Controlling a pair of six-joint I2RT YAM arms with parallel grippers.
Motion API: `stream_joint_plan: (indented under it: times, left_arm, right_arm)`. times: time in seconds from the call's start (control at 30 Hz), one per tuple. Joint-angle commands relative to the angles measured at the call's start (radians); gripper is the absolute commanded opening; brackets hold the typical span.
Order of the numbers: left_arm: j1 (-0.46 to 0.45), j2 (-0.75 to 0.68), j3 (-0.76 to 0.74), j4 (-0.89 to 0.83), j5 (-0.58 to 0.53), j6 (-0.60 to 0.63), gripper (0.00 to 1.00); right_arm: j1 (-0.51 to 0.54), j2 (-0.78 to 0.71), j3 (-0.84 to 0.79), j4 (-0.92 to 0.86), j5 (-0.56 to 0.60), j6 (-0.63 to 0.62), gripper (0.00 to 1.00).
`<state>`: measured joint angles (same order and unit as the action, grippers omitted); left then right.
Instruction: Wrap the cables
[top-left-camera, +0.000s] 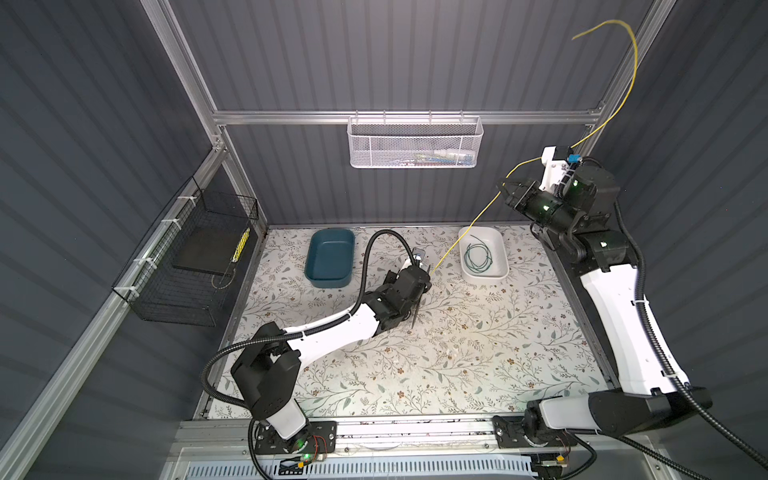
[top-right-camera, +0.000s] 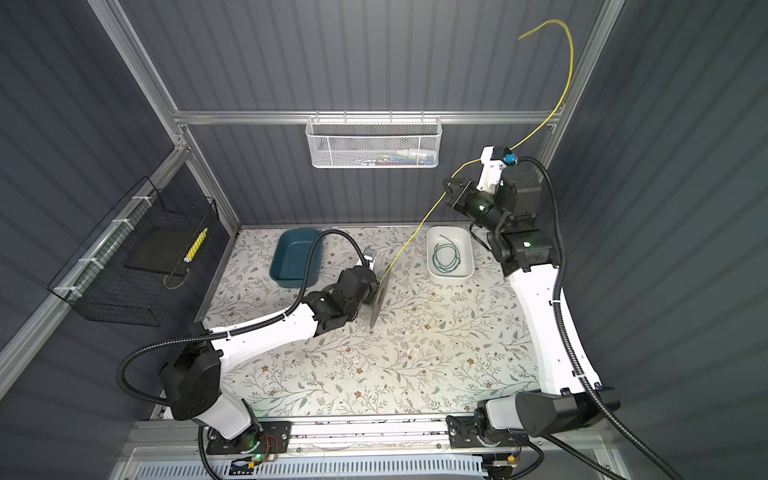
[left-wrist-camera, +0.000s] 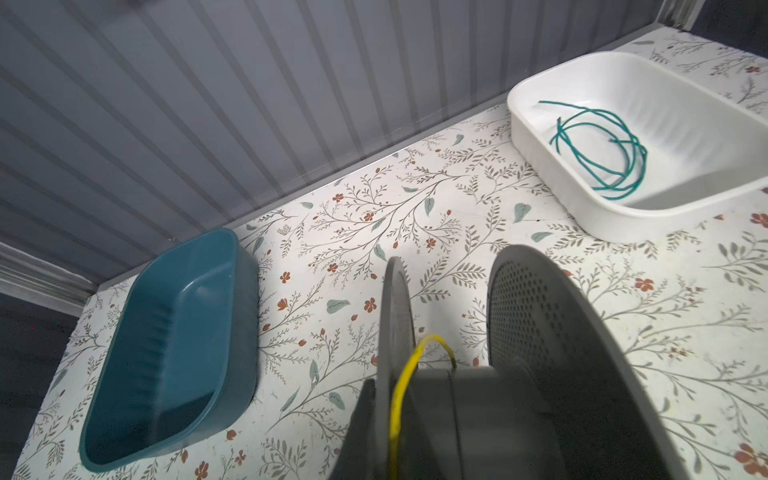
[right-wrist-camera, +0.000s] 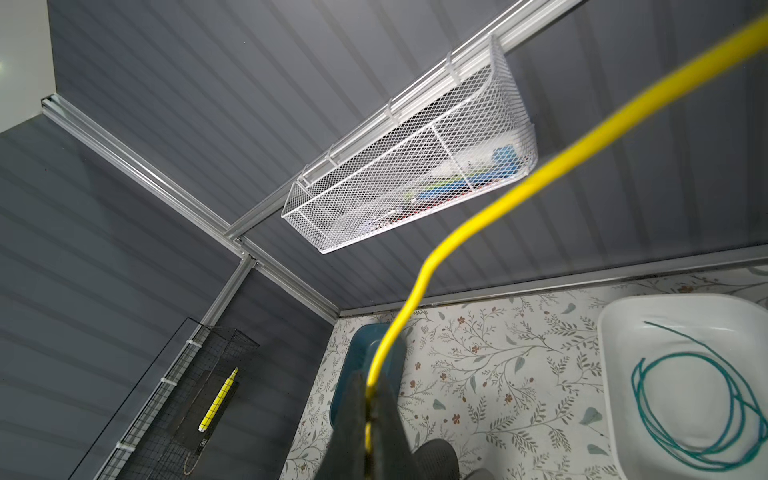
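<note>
Barely begun: left end effector (top-left-camera: 420, 286) clamps the grey plastic spool (top-right-camera: 379, 299); thin yellow cable (top-left-camera: 469, 228) runs from its hub to the clamped right end effector (top-left-camera: 504, 190); below, dark green cable (right-wrist-camera: 634, 376) waits in a white tray (left-wrist-camera: 536, 137).

Cables: two. One yellow cable (right-wrist-camera: 582, 145), pinched in the right gripper (right-wrist-camera: 372, 395) and running down to the left gripper (top-left-camera: 420, 284); one green cable (left-wrist-camera: 643, 160), coiled, lower than the right gripper and near it.

Trays: two. One white tray (top-left-camera: 497, 245) holding the green cable; one teal tray (top-left-camera: 328, 257) near the left gripper, ahead of it.

Spools: one grey spool (left-wrist-camera: 561, 332), two flanges, gripped by the left gripper.

Baskets: two. One white mesh basket (top-left-camera: 411, 143), higher than the right gripper; one black wire basket (top-left-camera: 187, 266), well apart from both grippers. Mesh basket contents too blurred to count. One yellow marker (top-left-camera: 241, 245) in the black wire basket.

Two arms (top-left-camera: 332, 328). Two grippers. Two ribbed black hoses (top-left-camera: 365, 270), one per arm.
</note>
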<state>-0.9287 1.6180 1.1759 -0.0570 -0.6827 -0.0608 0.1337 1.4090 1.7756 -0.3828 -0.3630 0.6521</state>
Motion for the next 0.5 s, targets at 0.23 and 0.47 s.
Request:
stream_joint_plan:
  times: [0.23, 0.47]
  left_arm:
    - [-0.090, -0.036, -0.143, -0.290, -0.072, 0.088, 0.00]
    - [-0.124, -0.231, -0.191, -0.432, 0.034, 0.122, 0.00]
  right_arm:
    - [-0.110, 0.084, 0.212, 0.168, -0.007, 0.023, 0.00]
    - [-0.171, 0.128, 0.122, 0.234, 0.012, 0.046, 0.00]
